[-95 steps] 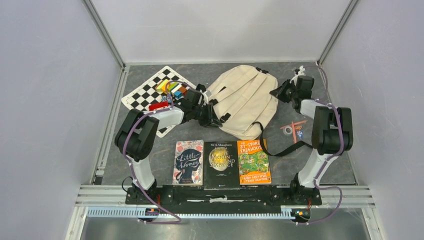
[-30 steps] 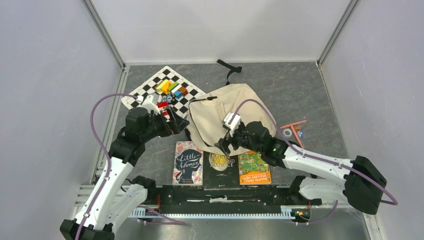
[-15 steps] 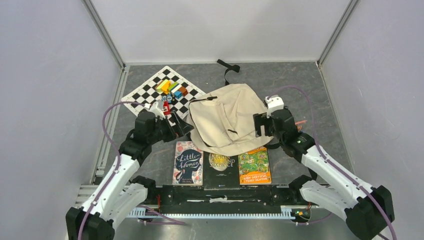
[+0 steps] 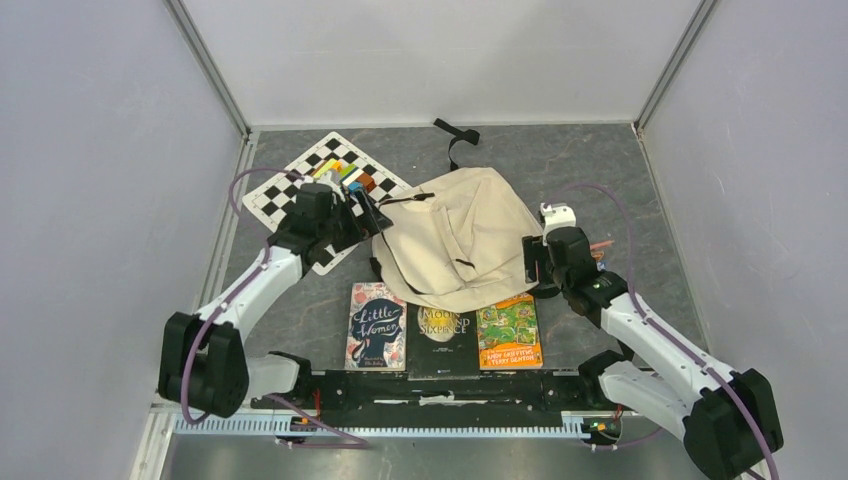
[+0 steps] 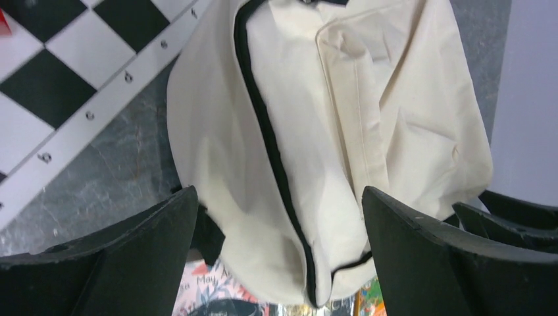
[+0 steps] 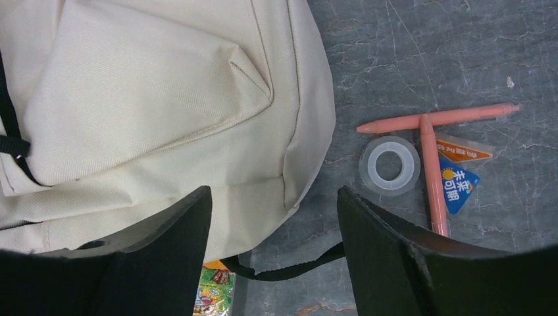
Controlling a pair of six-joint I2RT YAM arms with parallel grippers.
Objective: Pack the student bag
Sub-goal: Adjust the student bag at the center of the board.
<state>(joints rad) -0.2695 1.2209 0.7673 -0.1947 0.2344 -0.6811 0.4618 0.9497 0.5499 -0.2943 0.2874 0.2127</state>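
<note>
Cream student bag [image 4: 455,235] | L jaws wide, empty | R jaws likewise

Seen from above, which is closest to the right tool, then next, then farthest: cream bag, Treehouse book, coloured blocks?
1. Student bag, beside the right tool.
2. Treehouse book, just below it in view.
3. Coloured blocks, far left on the chessboard.

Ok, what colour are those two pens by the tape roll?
Salmon pink, both. The pens show best in the right wrist view, crossed beside the tape roll.
</note>
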